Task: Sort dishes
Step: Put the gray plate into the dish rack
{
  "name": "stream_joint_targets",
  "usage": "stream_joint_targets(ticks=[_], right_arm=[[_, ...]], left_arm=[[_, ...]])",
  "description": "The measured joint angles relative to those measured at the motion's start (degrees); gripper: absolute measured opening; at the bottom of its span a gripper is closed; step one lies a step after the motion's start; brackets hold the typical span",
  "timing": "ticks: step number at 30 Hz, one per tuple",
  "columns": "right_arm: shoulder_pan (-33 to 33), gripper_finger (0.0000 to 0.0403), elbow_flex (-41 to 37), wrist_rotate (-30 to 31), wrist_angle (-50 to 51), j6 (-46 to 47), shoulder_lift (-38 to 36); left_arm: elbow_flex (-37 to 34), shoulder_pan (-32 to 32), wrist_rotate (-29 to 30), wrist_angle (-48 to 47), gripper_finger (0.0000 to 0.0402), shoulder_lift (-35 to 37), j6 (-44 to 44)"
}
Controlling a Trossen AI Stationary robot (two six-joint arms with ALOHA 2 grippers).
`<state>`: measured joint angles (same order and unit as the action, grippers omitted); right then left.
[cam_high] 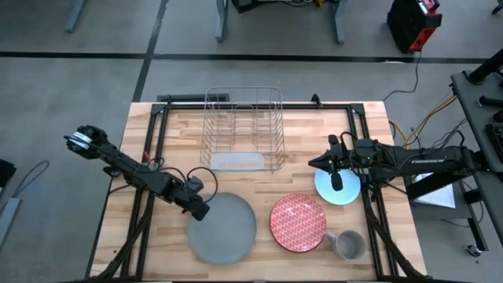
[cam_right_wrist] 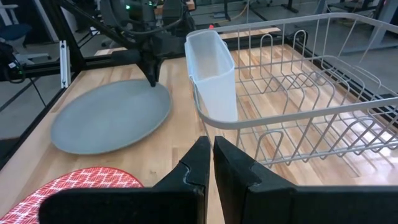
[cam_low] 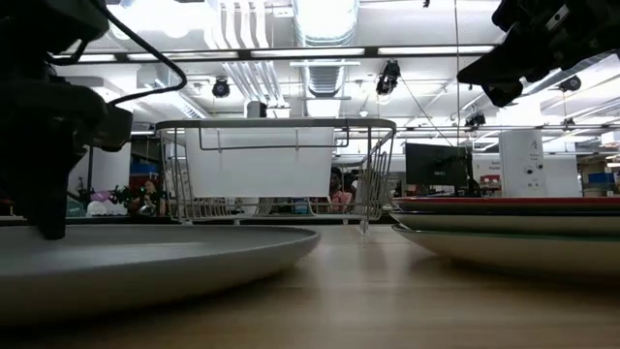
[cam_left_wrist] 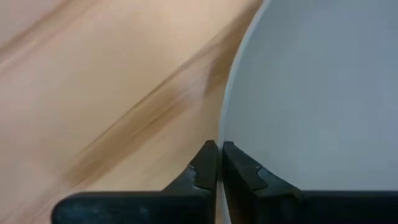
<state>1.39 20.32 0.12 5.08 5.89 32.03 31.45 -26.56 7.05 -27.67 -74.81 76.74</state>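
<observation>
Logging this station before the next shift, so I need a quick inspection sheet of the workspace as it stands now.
Surface: pale wooden tabletop with a black frame on top.
Job's things: large plain grey plate front centre; red patterned plate to its right; light-blue plate under the right arm. No blue speckled plate seen.
Clutter: wire dish rack with a white plastic cup, holding no dishes; grey handled mug front right.
Grippers: left gripper shut, at the grey plate's left rim; right gripper shut, above the light-blue plate.
Cables: black cables along both arms.
Surroundings: grey floor, red-and-black case.
</observation>
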Motion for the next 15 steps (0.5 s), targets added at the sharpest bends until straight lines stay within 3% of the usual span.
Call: stream_joint_targets(ticks=[9,15], right_arm=[[0.0,0.0014,0.0,0.0,0.0,0.0,0.0],[0.0,0.0014,0.0,0.0,0.0,0.0,0.0]], left_arm=[[2.8,-1.0,2.7,-0.9,0.0001,0.0,-0.1],[10.6,-2.9,3.4,-7.2,0.0001,0.0,-1.8]])
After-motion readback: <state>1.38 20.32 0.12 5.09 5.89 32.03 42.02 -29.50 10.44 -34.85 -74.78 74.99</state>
